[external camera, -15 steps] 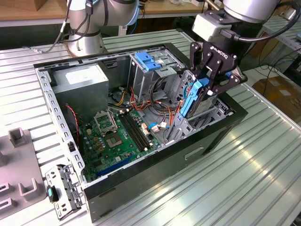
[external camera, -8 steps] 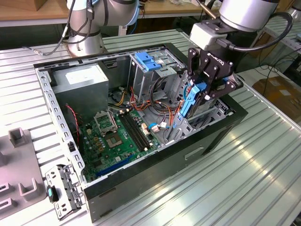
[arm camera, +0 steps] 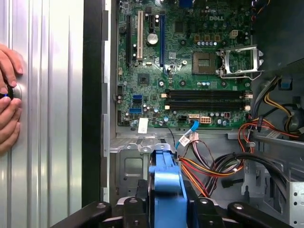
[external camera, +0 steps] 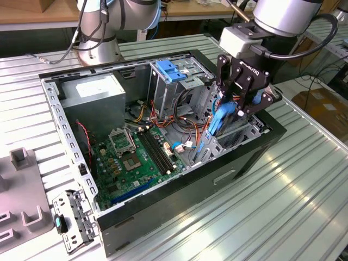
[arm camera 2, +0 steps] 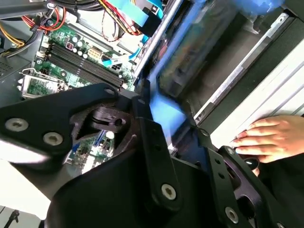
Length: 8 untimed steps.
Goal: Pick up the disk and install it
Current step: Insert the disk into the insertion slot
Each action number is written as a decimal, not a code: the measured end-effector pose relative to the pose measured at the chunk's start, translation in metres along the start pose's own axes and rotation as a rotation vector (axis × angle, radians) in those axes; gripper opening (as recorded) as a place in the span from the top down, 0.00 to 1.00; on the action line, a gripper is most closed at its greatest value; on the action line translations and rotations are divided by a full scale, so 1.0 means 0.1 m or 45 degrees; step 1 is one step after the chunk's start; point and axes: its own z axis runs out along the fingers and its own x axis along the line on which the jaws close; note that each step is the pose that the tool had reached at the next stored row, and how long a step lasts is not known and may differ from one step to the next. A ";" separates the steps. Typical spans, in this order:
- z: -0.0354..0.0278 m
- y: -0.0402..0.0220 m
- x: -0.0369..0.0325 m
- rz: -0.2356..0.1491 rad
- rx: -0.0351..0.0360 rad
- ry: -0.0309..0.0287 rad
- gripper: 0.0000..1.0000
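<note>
The disk (external camera: 222, 120), a dark drive in a bright blue carrier, is tilted steeply, its lower end inside the drive bay (external camera: 239, 136) at the front of the open computer case (external camera: 179, 204). My gripper (external camera: 239, 106) is shut on its upper end. In the first wrist view the blue carrier of the disk (arm camera: 166, 185) stands edge-on between the black fingers (arm camera: 142, 190), above the bay's metal floor. In the second wrist view the disk (arm camera 2: 199, 52) runs away from the gripper (arm camera 2: 168, 118) along the bay's rail.
The case holds a green motherboard (external camera: 130, 157), a grey power supply (external camera: 95, 89), loose coloured cables (external camera: 185, 128) and a lighter blue latch piece (external camera: 169, 70). A person's hand (arm camera: 7, 99) rests on the ribbed table beside the case. A grey fixture (external camera: 22, 185) and a metal bracket (external camera: 76, 217) lie at the exterior view's left.
</note>
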 end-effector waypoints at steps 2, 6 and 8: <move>0.002 0.000 0.000 0.000 0.0000 -0.0003 0.56; 0.078 -0.001 -0.002 0.000 0.0001 -0.0003 0.57; 0.144 -0.003 -0.004 0.000 0.0001 -0.0001 0.76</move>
